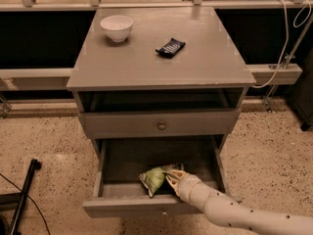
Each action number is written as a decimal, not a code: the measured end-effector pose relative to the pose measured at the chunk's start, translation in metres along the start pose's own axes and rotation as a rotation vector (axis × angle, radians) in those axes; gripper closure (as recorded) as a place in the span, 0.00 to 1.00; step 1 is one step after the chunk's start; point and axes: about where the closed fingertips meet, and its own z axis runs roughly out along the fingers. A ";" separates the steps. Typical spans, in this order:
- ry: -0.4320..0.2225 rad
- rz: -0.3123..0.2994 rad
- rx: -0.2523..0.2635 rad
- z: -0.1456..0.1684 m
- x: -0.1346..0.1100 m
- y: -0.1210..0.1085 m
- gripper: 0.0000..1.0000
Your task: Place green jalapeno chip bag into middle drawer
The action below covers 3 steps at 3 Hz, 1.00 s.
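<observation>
Camera view, green jalapeno chip bag (153, 178) in middle drawer (128, 156), touching claw (171, 176)

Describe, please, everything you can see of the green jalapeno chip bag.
The green jalapeno chip bag is a small, crumpled, light-green foil packet with white and darker green print. It lies on the plank floor of the open middle drawer, close to the front wall, about mid-width. The gripper, inside the drawer, meets the bag's edge on the picture's right and seems to touch it.
</observation>
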 end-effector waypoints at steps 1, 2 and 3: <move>-0.055 0.008 0.086 0.007 0.011 -0.028 1.00; -0.052 -0.003 0.098 0.009 0.008 -0.047 1.00; 0.032 0.086 0.051 0.014 0.010 -0.072 0.82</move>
